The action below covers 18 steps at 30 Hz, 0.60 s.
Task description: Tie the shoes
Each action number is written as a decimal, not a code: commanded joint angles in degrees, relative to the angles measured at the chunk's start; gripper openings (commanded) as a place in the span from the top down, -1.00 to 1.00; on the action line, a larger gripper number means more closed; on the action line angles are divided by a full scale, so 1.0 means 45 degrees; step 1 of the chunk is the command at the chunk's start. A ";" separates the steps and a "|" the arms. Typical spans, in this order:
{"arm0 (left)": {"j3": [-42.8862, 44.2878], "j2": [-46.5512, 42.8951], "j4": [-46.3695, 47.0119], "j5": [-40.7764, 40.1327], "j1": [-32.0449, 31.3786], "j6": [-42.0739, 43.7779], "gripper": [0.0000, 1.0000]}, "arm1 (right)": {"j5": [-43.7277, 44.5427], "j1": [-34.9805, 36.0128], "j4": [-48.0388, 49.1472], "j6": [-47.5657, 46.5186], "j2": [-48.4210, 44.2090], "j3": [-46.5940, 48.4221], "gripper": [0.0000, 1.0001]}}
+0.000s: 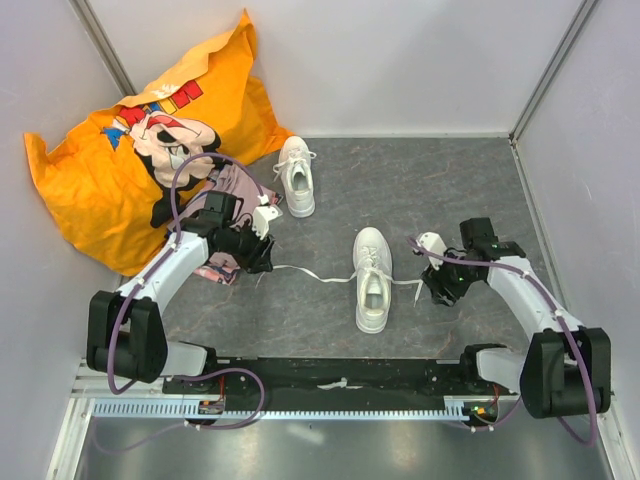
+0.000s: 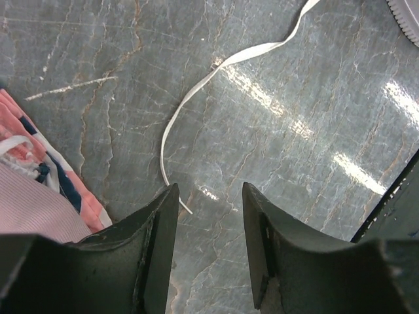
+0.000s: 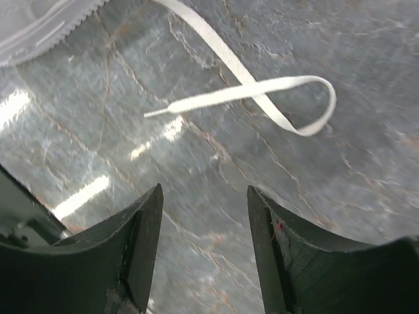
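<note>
1. Two white sneakers are on the grey counter (image 1: 420,190). The near shoe (image 1: 371,280) stands in the middle, closer to the near edge. The far shoe (image 1: 296,176) stands toward the far edge, a little left of the middle.
2. The near shoe is not tied. Its left lace (image 2: 196,91) lies flat and stretched out toward the left edge, and its right lace (image 3: 262,91) lies toward the right edge, making one loose curl by itself.
3. The left claw (image 2: 208,196) is released and holds nothing. It hangs low over the tip of the left lace, which lies just in front of its fingers.
4. The right claw (image 3: 204,196) is also released and empty, near the loose end of the right lace but not touching it.
5. No crossing, knot or bow is made on the near shoe, so I judge the task is only at its beginning. Both lace ends must first be picked up.
6. For the far shoe, I cannot tell if its laces are knotted.
7. A pink garment (image 2: 39,203) lies just beside the left claw, and an orange pillow (image 1: 100,170) fills the far left corner.
</note>
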 commanded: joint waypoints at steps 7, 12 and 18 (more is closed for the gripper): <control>-0.0210 -0.0116 0.1398 0.0070 -0.0036 -0.0151 -0.01 | 0.1122 0.1493 0.3782 0.3617 0.1397 -0.0423 -0.30; -0.0346 -0.0097 0.1672 0.0108 -0.0036 -0.0425 -0.01 | 0.1238 0.2195 0.3899 0.3773 0.2081 -0.0227 -0.32; -0.0405 -0.0253 0.1788 -0.0105 -0.0036 -0.0230 0.00 | 0.2215 0.2625 0.4622 0.4300 0.3270 -0.0384 -0.27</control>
